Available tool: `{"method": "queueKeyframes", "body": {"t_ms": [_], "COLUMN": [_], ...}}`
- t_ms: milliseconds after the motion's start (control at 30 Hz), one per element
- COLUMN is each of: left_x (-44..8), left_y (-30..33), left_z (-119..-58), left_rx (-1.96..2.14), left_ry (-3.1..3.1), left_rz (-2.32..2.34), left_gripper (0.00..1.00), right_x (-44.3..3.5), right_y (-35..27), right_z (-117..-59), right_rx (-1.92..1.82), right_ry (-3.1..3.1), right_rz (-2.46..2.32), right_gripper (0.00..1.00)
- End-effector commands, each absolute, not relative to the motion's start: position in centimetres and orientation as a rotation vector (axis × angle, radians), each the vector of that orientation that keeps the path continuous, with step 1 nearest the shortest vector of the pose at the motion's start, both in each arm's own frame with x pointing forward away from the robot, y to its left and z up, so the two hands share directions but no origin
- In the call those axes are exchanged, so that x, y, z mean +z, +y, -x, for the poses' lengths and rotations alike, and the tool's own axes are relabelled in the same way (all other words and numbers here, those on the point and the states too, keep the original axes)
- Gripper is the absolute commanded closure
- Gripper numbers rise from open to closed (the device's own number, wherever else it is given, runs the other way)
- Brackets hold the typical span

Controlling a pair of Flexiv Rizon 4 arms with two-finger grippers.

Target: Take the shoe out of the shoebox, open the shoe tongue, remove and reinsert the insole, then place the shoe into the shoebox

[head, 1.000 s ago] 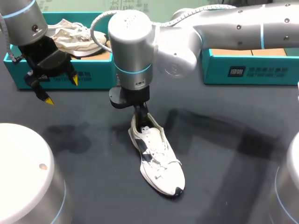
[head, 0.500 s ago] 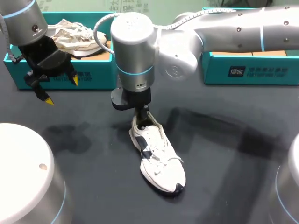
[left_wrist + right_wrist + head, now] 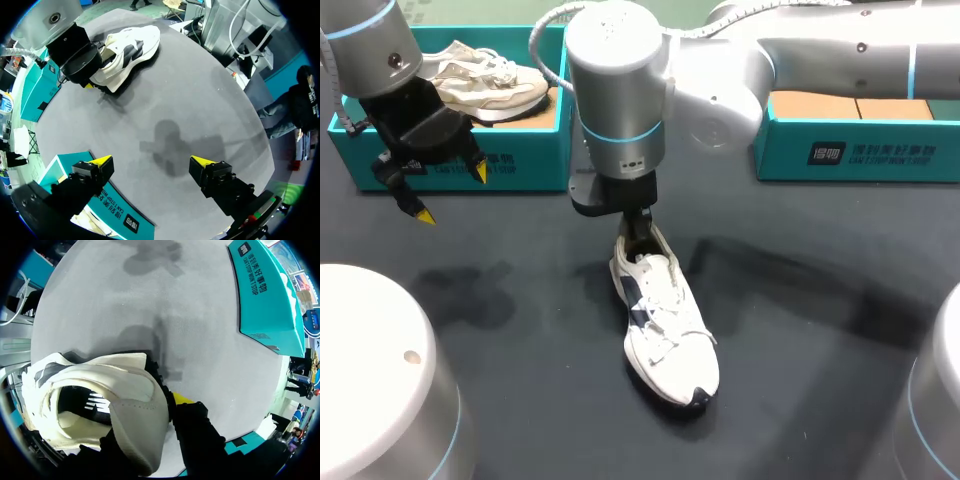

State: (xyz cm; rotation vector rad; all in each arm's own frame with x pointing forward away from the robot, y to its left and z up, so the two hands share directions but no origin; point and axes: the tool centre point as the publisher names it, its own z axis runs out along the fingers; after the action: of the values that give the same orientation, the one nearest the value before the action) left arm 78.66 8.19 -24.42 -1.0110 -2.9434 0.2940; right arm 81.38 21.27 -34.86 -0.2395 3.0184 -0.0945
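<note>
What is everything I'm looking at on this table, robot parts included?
white shoe: one, white with dark markings, middle of the table, toe towards the camera.
beige shoe: one, pale beige, inside the left shoebox.
left shoebox: one, teal, far left.
right shoebox: one, teal, brown inside, far right.
table: one, dark grey.
left fingers: two, yellow-tipped, spread apart, holding nothing, in front of the left shoebox.
right fingers: two, clamped on the white shoe's heel.

Shoe [image 3: 667, 335] white with dark navy side marks and black toe, shoebox [image 3: 525, 165] teal with black print, sneaker [image 3: 485, 78] cream, table [image 3: 820, 340] matte black, right arm [image 3: 840, 60] silver with pale blue bands, left gripper [image 3: 452, 193] black with yellow tips
</note>
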Motion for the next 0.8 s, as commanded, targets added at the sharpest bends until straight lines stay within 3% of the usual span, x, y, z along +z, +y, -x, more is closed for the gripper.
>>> {"method": "queueKeyframes", "body": {"t_ms": [33,433,800], "left_x": [-24.4,-24.4,-24.4], "left_y": [8.2,8.2,8.2], "left_z": [-78.5,-78.5,-78.5], "left_rx": [0.29,0.29,0.29], "left_ry": [-2.946,-2.946,-2.946], "left_rz": [1.012,1.012,1.012], "left_gripper": [0.0,0.0,0.0], "right_x": [-30.3,-22.1,-22.1], "right_y": [17.9,10.5,10.5], "right_z": [-81.8,-86.7,-86.7], "right_rx": [-0.112,-0.143,-0.143], "right_ry": [3.011,2.993,2.993], "right_rz": [0.198,0.092,0.092], "right_gripper": [1.0,1.0,1.0]}}
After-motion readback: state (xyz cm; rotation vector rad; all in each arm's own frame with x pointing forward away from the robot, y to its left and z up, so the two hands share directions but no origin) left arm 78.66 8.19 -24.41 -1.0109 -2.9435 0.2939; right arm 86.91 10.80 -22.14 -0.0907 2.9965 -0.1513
